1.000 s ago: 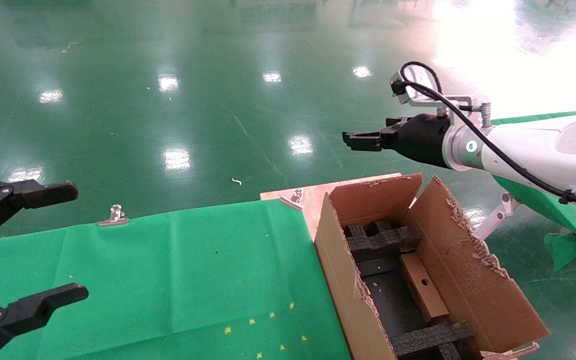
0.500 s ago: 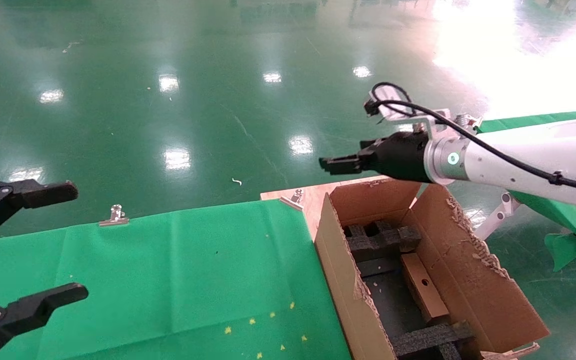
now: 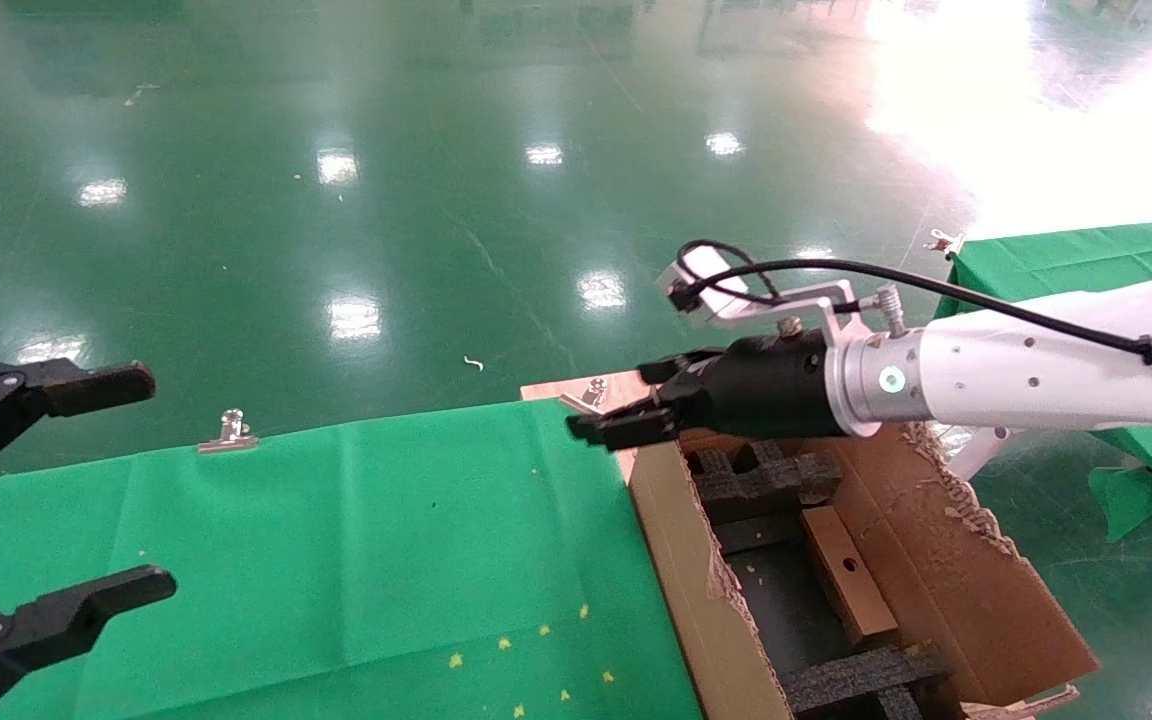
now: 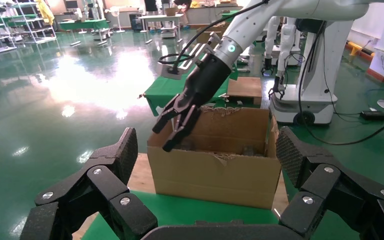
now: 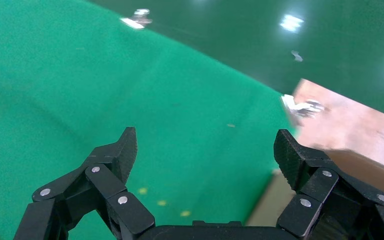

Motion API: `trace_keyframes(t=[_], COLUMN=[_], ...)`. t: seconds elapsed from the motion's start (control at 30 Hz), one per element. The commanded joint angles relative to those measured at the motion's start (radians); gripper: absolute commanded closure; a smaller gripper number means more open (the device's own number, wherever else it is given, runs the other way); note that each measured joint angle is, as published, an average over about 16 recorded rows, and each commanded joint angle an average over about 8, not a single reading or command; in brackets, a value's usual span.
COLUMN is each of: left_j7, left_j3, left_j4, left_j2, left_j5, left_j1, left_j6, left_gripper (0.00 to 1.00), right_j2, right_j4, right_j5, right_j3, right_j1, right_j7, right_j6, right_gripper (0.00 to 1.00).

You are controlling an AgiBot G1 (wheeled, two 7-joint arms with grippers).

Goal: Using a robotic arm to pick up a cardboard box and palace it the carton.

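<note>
Currently, head view: right pincer, wide and empty, is sweeping leftward and lower than a second ago, past the carton rim toward the green counter; cardboard box is lying inside the carton, so placement looks finished. Left pincer is idling wide.
Left wrist view: right pincer is hanging over the carton.
Right wrist view: fingers are gaping above the counter.

- The robotic arm: glossy white shell, matt black wrist.
- The carton: rough brown corrugated cardboard with ragged edges.
- Foam inserts: coarse black.
- Tablecloth: matt green fabric.
- Floor: glossy green.
</note>
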Motion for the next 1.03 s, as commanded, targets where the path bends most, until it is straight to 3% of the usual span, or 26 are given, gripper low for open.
trace_keyframes(t=[0.03,0.83,1.03], left_j7=[0.0,0.0,0.0], left_j3=[0.0,0.0,0.0], left_j4=[0.0,0.0,0.0], left_j2=[0.0,0.0,0.0], left_j5=[0.0,0.0,0.0], left_j1=[0.0,0.0,0.0], left_j6=[0.0,0.0,0.0], left_gripper=[0.0,0.0,0.0], right_j2=[-0.002,-0.03,-0.034], right_j4=[-0.003,-0.04,-0.045], right_j5=[0.04,0.525,0.597], right_j3=[0.055,0.718,0.818], right_j1=[-0.032,-0.425,-0.483], right_j7=[-0.06,-0.792,-0.902], right_j6=[-0.04,-0.525,-0.597], right_gripper=[0.0,0.0,0.0])
